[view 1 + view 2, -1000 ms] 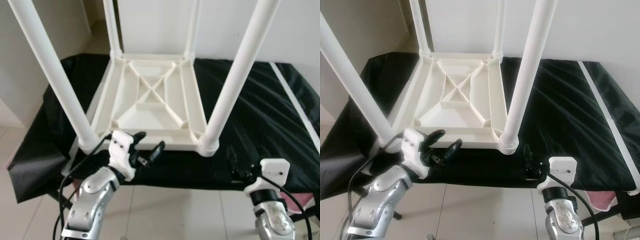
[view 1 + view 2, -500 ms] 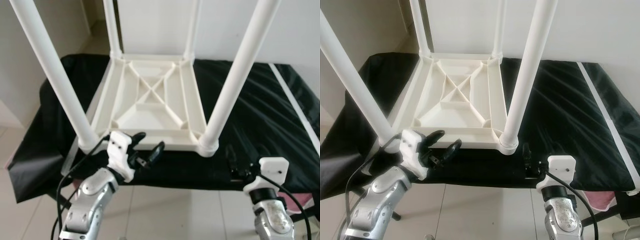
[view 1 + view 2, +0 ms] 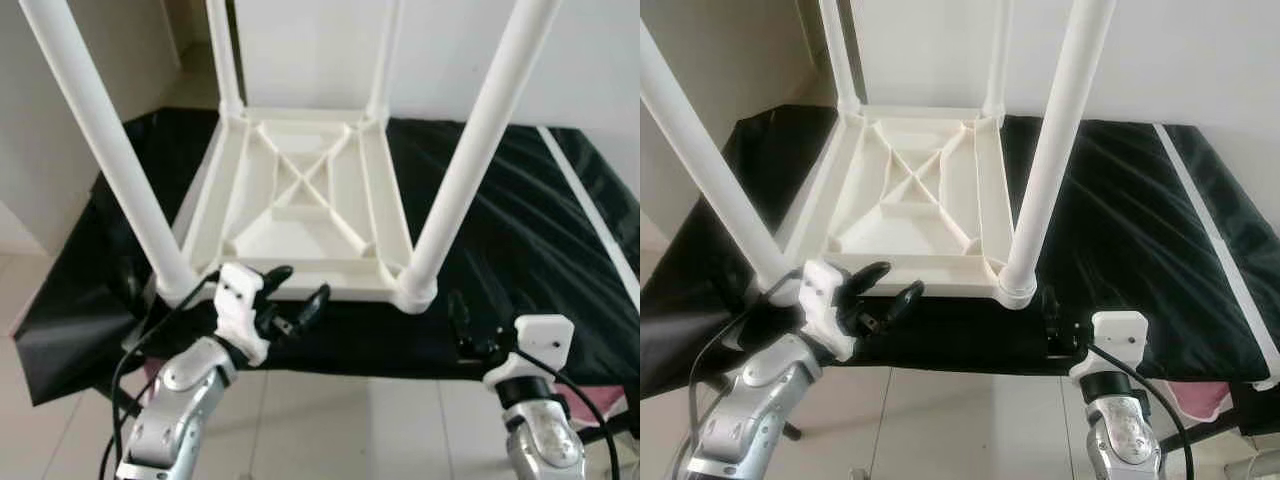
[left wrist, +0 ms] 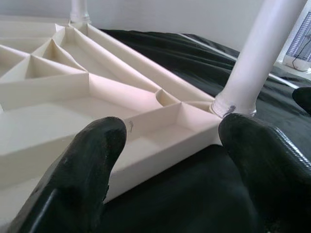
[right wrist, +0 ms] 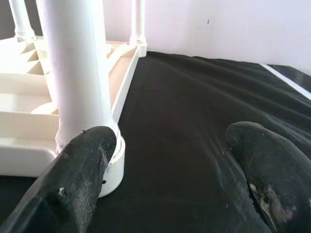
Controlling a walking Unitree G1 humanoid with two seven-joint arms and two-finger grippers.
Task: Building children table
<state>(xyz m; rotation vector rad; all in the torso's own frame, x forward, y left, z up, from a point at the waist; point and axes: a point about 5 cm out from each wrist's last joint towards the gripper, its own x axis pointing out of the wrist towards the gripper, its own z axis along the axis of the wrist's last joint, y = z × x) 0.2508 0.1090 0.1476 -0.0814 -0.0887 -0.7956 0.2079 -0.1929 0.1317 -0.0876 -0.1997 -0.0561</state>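
A white plastic children's table point(image 3: 300, 200) lies upside down on a black cloth point(image 3: 520, 220), with its legs pointing up. My left gripper point(image 3: 297, 289) is open at the table top's near edge, just right of the near-left leg point(image 3: 110, 150). In the left wrist view its fingers point(image 4: 73, 179) straddle that ribbed edge point(image 4: 160, 126) without touching it. My right gripper point(image 3: 468, 328) is open just above the cloth, a little right of the near-right leg point(image 3: 470, 150). The right wrist view puts that leg's base point(image 5: 77, 87) just beyond one of its fingers point(image 5: 73, 184).
The black cloth hangs over the front edge of its support, with pale tiled floor point(image 3: 330, 420) below. A white stripe point(image 3: 590, 210) runs along the cloth's right side. White walls point(image 3: 1200, 60) stand behind the table, and a doorway opening point(image 3: 190, 40) shows at the back left.
Both grippers stay open in nearly the same places. The picture has shifted only slightly.
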